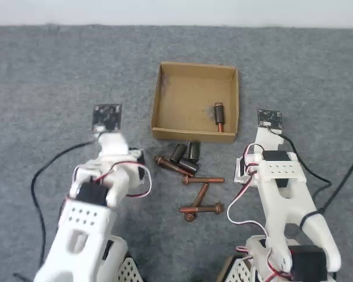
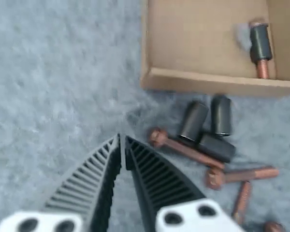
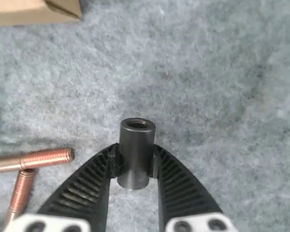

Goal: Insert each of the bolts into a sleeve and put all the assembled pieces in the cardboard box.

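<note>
My right gripper (image 3: 134,166) is shut on an upright black sleeve (image 3: 136,152), held just above the grey mat. A copper bolt (image 3: 31,161) lies near it. My left gripper (image 2: 122,141) is shut and holds nothing, with its tips close to the head of another bolt (image 2: 183,147). Three loose sleeves (image 1: 187,157) and several bolts (image 1: 201,194) lie in a pile in front of the cardboard box (image 1: 193,135). One bolt with a sleeve on it (image 1: 219,116) lies inside the box by its right wall. That assembled piece (image 2: 258,48) also shows in the left wrist view.
The left arm (image 1: 106,176) stands left of the pile and the right arm (image 1: 279,176) right of it. Grey mat (image 1: 59,76) covers the table, with bare stretches on both sides of the box. A black cable (image 1: 38,182) trails by the left arm.
</note>
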